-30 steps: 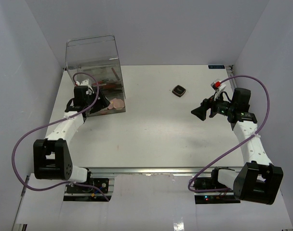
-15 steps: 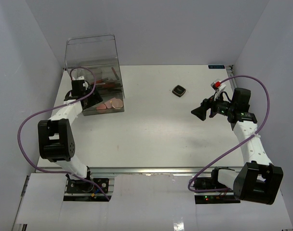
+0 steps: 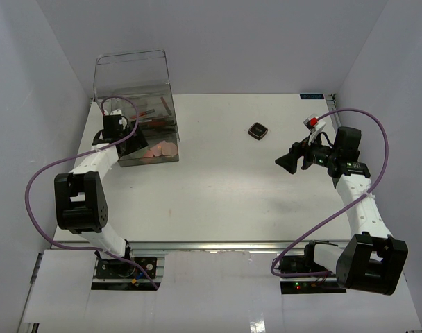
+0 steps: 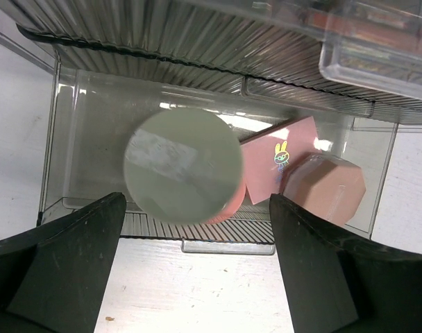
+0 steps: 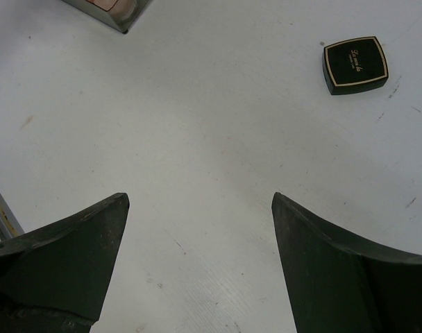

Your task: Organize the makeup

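Observation:
The makeup shows in two places. In the left wrist view a grey round jar (image 4: 183,165) lies in the pulled-out bottom drawer (image 4: 197,236) of the clear drawer box (image 3: 134,87), partly over a pink disc (image 4: 232,208), beside a pink square compact (image 4: 277,152) and a pink eight-sided piece (image 4: 327,187). My left gripper (image 4: 197,205) stands open just in front of the jar and holds nothing; from above it is at the box's front left (image 3: 121,135). A black square compact (image 3: 257,130) (image 5: 355,64) lies alone on the table. My right gripper (image 3: 289,161) (image 5: 199,198) hangs open and empty, near and right of it.
Reddish sticks (image 3: 154,112) show through the box's upper drawers. The white table (image 3: 218,187) is walled on three sides; the drawer box stands at the back left corner. A corner of the drawer (image 5: 107,10) shows at the top left of the right wrist view.
The left arm has shifted a little left and down, its gripper still at the drawer, and its jaws stand wider. The right arm has not moved.

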Tool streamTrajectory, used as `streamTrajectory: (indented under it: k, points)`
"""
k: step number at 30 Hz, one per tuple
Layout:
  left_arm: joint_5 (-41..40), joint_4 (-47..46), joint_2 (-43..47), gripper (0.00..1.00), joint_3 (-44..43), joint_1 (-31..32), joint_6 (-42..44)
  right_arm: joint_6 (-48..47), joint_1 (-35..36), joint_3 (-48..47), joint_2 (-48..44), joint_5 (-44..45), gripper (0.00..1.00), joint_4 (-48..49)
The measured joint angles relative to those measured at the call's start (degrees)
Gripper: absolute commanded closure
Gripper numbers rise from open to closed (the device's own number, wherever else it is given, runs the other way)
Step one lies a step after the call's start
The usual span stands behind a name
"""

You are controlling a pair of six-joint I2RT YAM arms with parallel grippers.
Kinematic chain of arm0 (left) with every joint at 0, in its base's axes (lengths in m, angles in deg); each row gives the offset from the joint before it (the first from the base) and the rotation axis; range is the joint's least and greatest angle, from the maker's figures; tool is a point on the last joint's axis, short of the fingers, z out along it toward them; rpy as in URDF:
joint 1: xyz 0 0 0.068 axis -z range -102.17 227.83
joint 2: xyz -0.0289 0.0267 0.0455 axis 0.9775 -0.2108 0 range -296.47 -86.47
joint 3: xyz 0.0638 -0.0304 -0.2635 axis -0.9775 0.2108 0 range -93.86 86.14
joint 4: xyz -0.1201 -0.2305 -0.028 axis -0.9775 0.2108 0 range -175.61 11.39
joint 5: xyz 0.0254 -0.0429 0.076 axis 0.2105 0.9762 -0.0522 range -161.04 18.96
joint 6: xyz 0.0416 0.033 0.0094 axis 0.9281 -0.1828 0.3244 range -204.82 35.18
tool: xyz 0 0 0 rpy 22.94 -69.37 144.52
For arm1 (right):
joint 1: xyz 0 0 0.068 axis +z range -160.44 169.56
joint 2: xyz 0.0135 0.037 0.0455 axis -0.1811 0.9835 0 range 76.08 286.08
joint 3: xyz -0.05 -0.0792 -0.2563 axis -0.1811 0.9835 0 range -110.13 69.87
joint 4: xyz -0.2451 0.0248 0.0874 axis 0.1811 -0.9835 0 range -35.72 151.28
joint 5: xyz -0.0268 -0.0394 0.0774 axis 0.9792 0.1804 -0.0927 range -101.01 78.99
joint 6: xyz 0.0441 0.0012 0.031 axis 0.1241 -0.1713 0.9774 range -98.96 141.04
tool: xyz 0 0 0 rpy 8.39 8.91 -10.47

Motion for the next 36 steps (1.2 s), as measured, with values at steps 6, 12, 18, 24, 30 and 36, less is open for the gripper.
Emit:
streamTrajectory:
  k: [6,12,18,24,30,36]
  points:
    - [-0.2,0.1,0.4,0.04,0.0,0.0,0.3,0.0,0.0,0.3,0.0,0.0,0.1,0.0]
    - [0.9,0.0,3.7,0.07,0.6,0.0,0.3,0.1,0.0,0.7,0.1,0.4,0.1,0.0]
    - [8.3,-2.7,16.3,0.09,6.3,0.0,-0.9,2.7,3.1,0.4,3.0,7.9,0.1,0.0]
    - [14.9,-5.7,30.8,0.09,16.1,0.0,-2.0,11.0,11.7,-5.9,13.3,24.5,0.1,0.3]
    - [17.3,-6.2,46.2,0.07,26.8,0.0,-2.2,17.6,17.0,-20.9,30.7,38.8,0.1,-0.6]
    - [17.7,-7.6,52.5,0.06,27.6,0.0,-2.2,22.9,17.6,-35.3,43.5,44.3,0.1,-3.3]
